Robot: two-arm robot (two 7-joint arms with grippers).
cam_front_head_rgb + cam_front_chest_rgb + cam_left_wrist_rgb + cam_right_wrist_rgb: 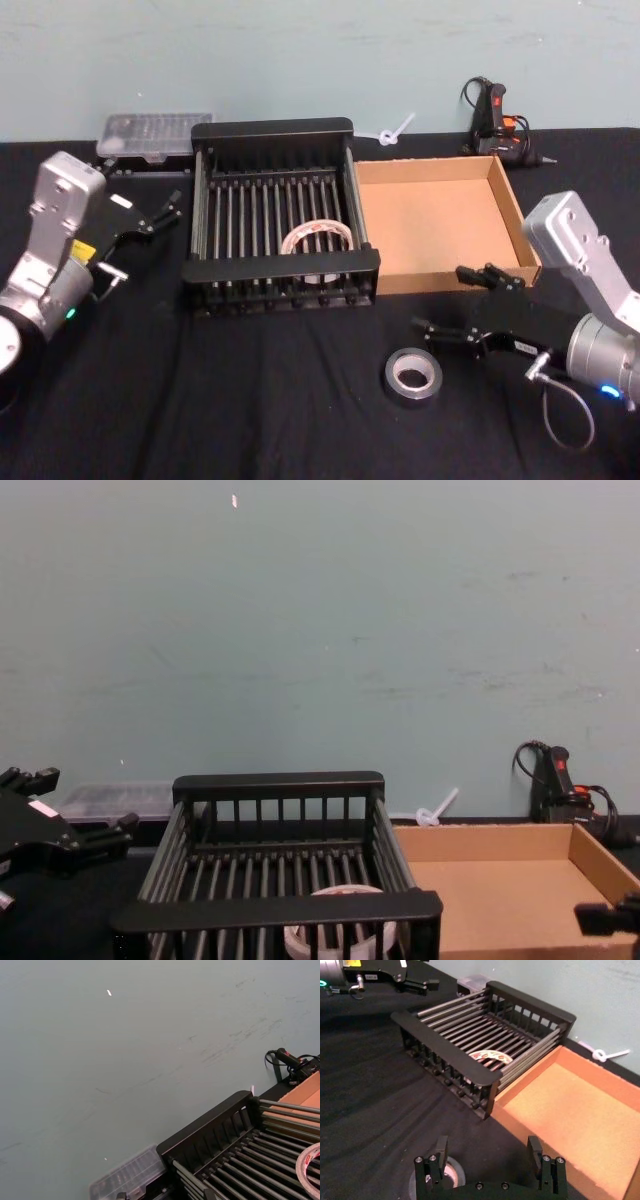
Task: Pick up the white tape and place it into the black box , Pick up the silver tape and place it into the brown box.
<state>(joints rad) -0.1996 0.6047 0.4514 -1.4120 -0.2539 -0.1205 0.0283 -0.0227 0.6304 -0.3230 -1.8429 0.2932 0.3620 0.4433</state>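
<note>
Brown box (437, 222): just beyond the right gripper, touching the black box.
Black box (280, 270): between the grippers.
Right gripper (455, 300): fingers spread, nothing held.
Left gripper (148, 215): released, beside the black box.
Silver tape (413, 375): on the cloth, just below the right gripper.
White tape (318, 239): inside the black box.

White tape (318, 238) lies in the black box (272, 130); right end effector (448, 303) (fingers spread) hovers beside silver tape (412, 374).

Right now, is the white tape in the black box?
Yes: the white tape lies flat on the black box's slatted floor, inside its rims.
</note>
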